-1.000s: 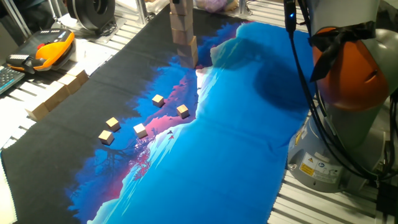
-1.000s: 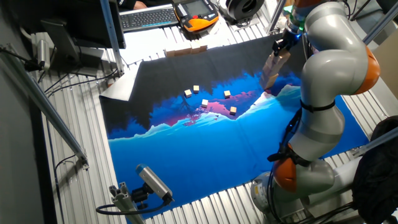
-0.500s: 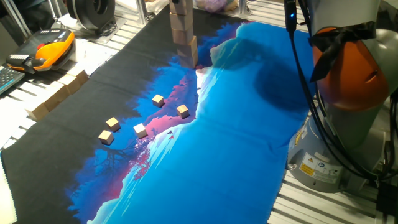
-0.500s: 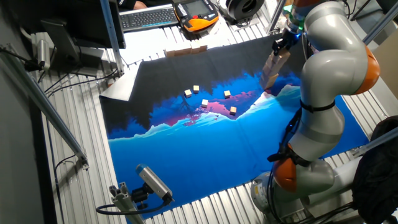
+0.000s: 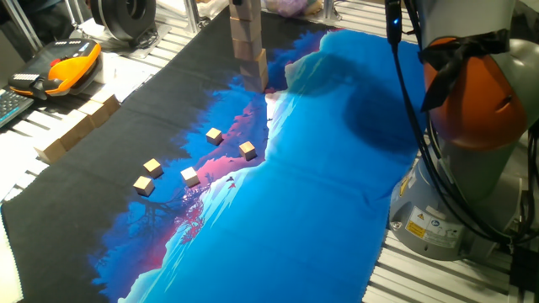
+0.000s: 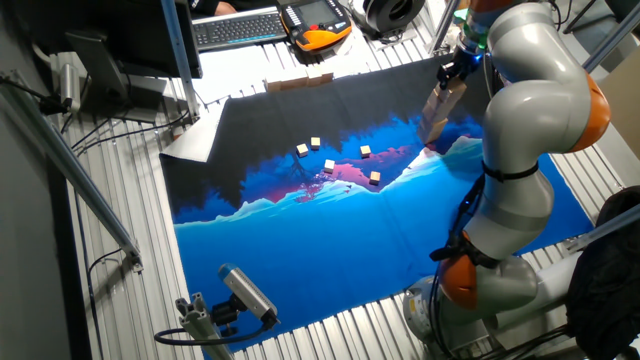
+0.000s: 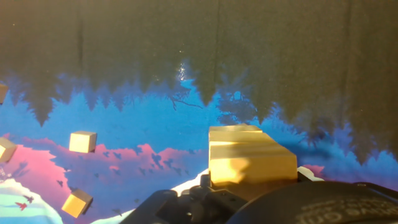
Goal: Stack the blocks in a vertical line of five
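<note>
The blocks stand as a slightly crooked tan column [image 5: 249,46] at the far end of the blue-and-black cloth, its top cut off by the frame edge. From the other side, the column [image 6: 437,115] leans under my gripper [image 6: 453,72], which sits right at its top. In the hand view the uppermost block [image 7: 249,155] fills the lower middle, just in front of the dark gripper body. The gripper holds the top block.
Several tiny tan cubes [image 5: 214,135] [image 6: 329,165] [image 7: 83,141] lie scattered mid-cloth. Wooden blocks rest in a row at the cloth's left edge. An orange pendant [image 5: 72,67] and a keyboard [image 6: 240,28] sit beyond. The robot base [image 5: 472,126] stands at right.
</note>
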You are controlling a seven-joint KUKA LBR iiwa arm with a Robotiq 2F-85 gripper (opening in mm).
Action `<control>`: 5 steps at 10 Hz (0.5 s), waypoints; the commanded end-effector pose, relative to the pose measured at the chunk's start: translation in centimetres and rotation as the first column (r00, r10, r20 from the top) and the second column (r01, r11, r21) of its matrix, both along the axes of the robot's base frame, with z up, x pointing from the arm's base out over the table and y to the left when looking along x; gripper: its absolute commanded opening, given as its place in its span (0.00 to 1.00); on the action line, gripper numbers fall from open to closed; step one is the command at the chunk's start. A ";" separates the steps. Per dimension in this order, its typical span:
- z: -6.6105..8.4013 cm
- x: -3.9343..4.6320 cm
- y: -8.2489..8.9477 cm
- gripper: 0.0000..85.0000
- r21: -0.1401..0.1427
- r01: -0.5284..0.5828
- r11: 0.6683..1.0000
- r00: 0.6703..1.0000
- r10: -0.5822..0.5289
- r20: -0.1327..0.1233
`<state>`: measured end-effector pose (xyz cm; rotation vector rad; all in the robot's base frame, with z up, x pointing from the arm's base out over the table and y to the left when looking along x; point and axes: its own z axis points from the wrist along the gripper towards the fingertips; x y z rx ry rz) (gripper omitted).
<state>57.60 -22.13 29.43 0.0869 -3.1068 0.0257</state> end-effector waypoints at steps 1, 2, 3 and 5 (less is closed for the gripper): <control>0.0 0.00 0.0 0.20 -0.003 0.007 1.000 1.000 -0.007 0.000; 0.0 -0.01 0.0 0.40 -0.004 0.010 1.000 1.000 -0.010 0.000; -0.1 -0.02 0.1 0.40 -0.001 0.013 1.000 1.000 -0.013 -0.002; 0.0 0.00 0.1 0.40 -0.005 0.026 1.000 1.000 -0.026 0.002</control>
